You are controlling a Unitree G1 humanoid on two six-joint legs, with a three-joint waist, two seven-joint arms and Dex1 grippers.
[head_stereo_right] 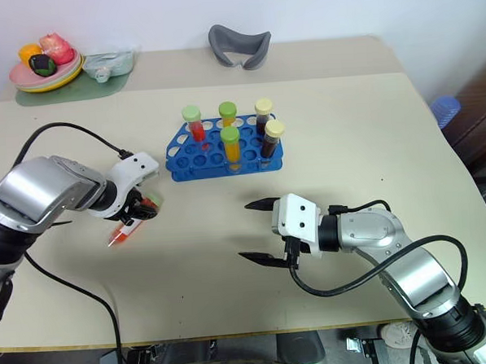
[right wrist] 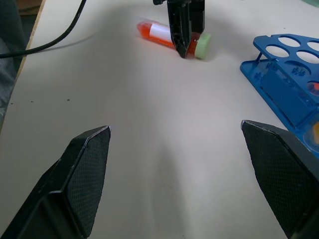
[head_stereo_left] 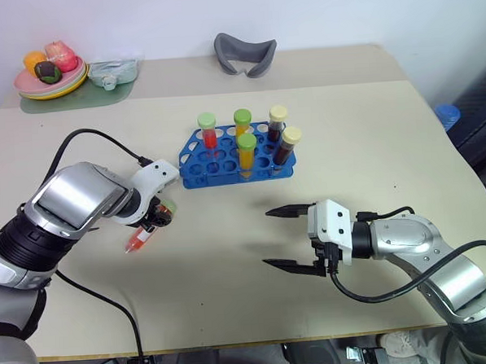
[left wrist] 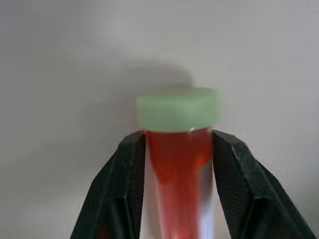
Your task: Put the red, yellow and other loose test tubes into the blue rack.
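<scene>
Red test tube (head_stereo_left: 140, 236) with its green cap lies flat on the worktop (head_stereo_left: 231, 272), toward the left edge. I see my left hand (left wrist: 177, 149) pinching it just under the cap. My right hand (head_stereo_left: 283, 239) hangs wide open and empty, near the blue rack (head_stereo_left: 195, 170).

Parts hidden, cropped or unclear in a tabletop test tube scene.
The left gripper (head_stereo_left: 154, 219) and its wrist hide part of the capped end of the loose red tube (head_stereo_left: 140, 235) in the head views; its green cap (left wrist: 178, 109) looks soft and blurred in the left wrist view, where the tube's lower end is cropped. The blue rack (right wrist: 284, 79) is cut off by the right wrist view's edge. Items on the far plate (head_stereo_left: 52, 84) are too small to identify.
</scene>
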